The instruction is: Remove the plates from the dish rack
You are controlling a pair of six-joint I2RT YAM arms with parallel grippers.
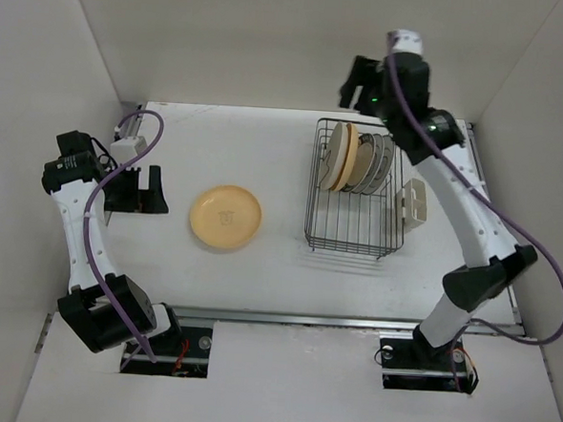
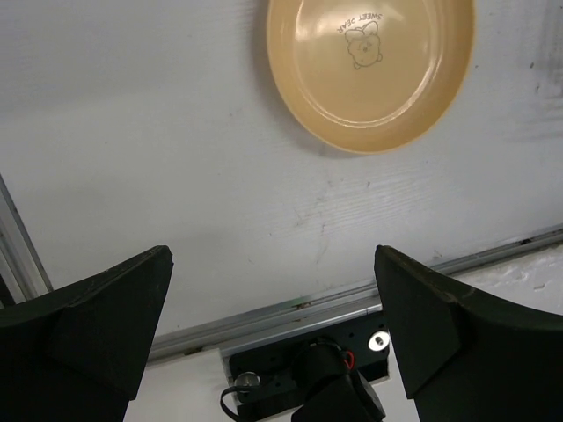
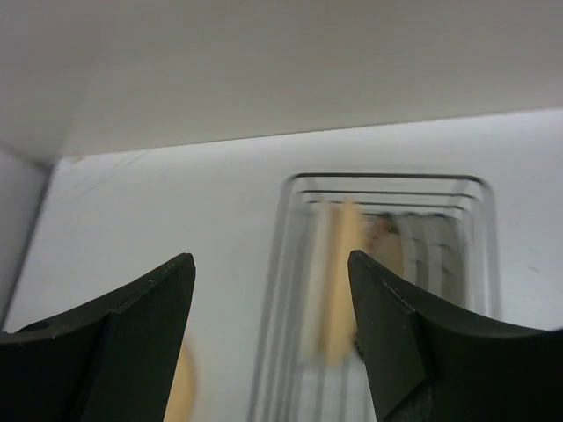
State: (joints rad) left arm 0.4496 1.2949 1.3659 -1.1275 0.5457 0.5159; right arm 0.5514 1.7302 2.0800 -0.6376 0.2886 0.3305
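Note:
The black wire dish rack (image 1: 353, 236) stands right of centre, with several plates on edge at its far end: a cream plate (image 1: 335, 155), a yellow-orange plate (image 1: 347, 155) and white/grey ringed plates (image 1: 374, 163). A yellow-orange plate (image 1: 225, 216) lies flat on the table; the left wrist view shows it (image 2: 369, 66) with a bear print. My right gripper (image 1: 364, 82) is open and empty, high above the rack's far end; its view shows the rack (image 3: 387, 290) blurred below. My left gripper (image 1: 146, 189) is open and empty at the far left.
A beige plastic holder (image 1: 414, 202) hangs on the rack's right side. White walls enclose the table at the back and both sides. A metal rail (image 2: 352, 303) runs along the table's near edge, with the left arm's base mount (image 2: 308, 378) below it.

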